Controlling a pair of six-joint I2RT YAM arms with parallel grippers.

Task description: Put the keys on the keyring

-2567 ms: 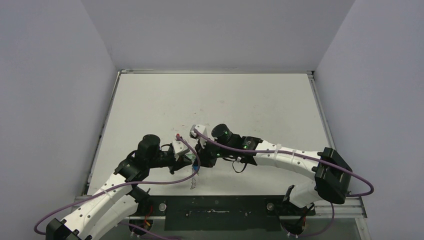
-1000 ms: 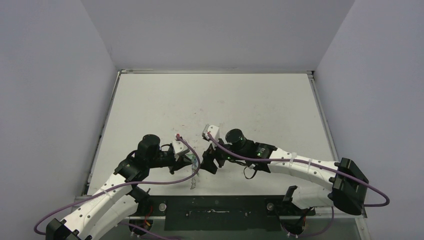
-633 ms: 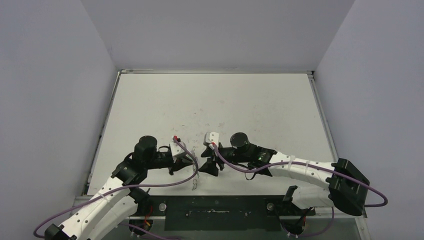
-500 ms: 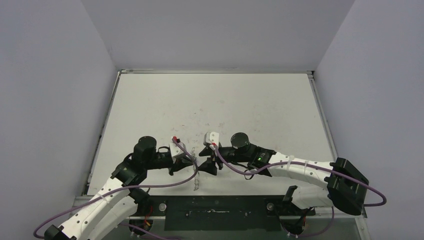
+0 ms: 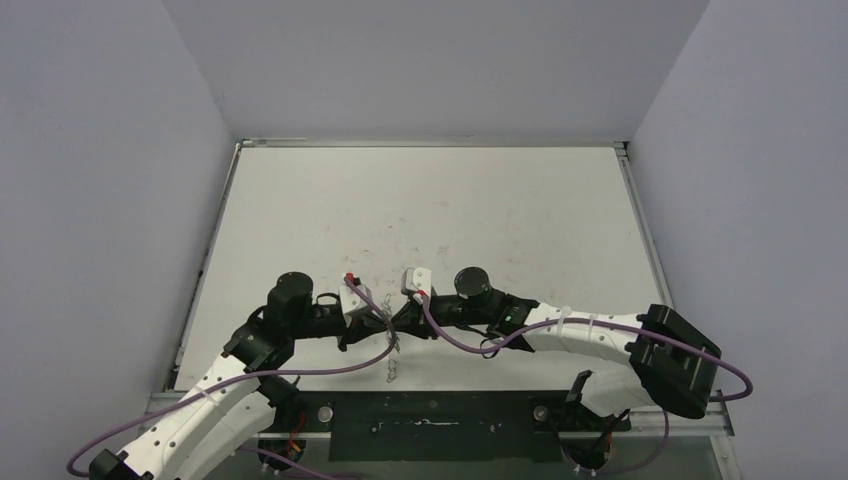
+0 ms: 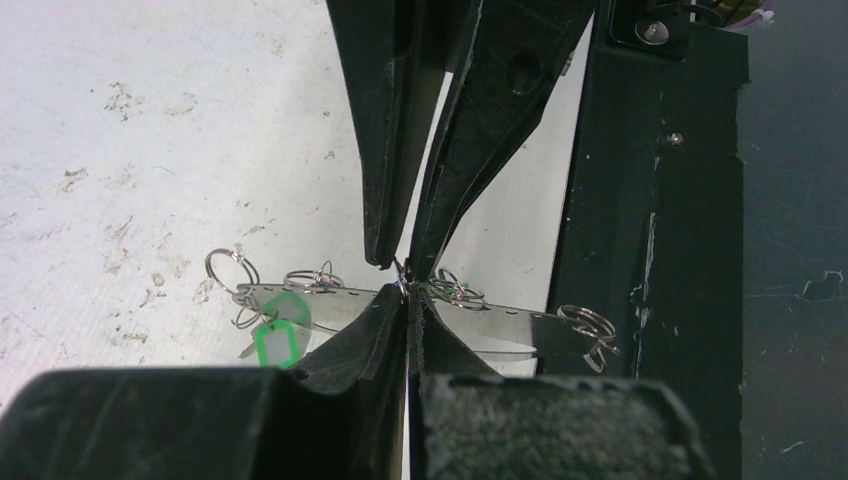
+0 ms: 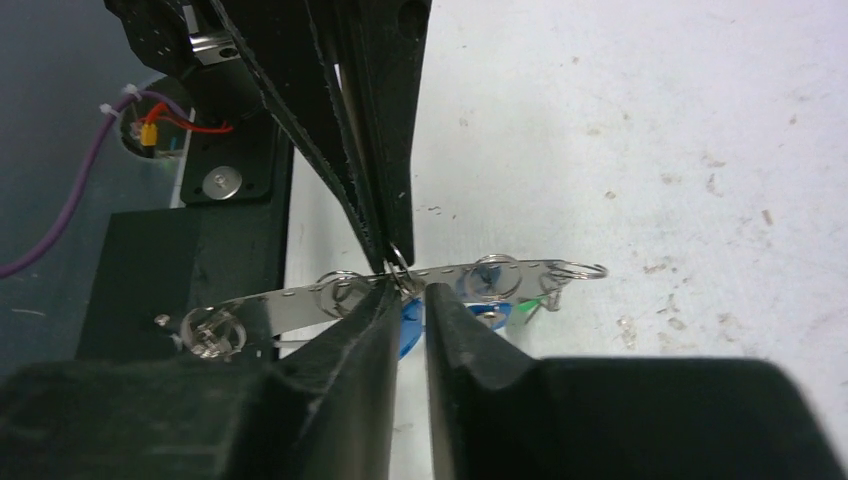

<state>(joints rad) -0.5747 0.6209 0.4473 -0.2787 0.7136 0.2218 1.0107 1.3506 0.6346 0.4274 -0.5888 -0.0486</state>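
Scuffed white desk point(image 5: 450, 200), grey walls; thin silvery metal keyring point(image 6: 500, 324) held lower centre.
Left end effector point(image 6: 408, 298) pressed together, pinching its rim; green-headed silver key point(image 6: 278, 340) just beneath; right end effector point(image 7: 408, 292) opposite, grip unclear.

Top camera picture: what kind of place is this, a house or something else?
Most likely a robot lab's test booth, not a house: plain grey walls box in a white table, and two robot arms trailing purple cables are bolted at its near edge.

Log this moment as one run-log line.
left gripper: shut on keyring | right gripper: tips meeting it, grip unclear | green key: by keyring
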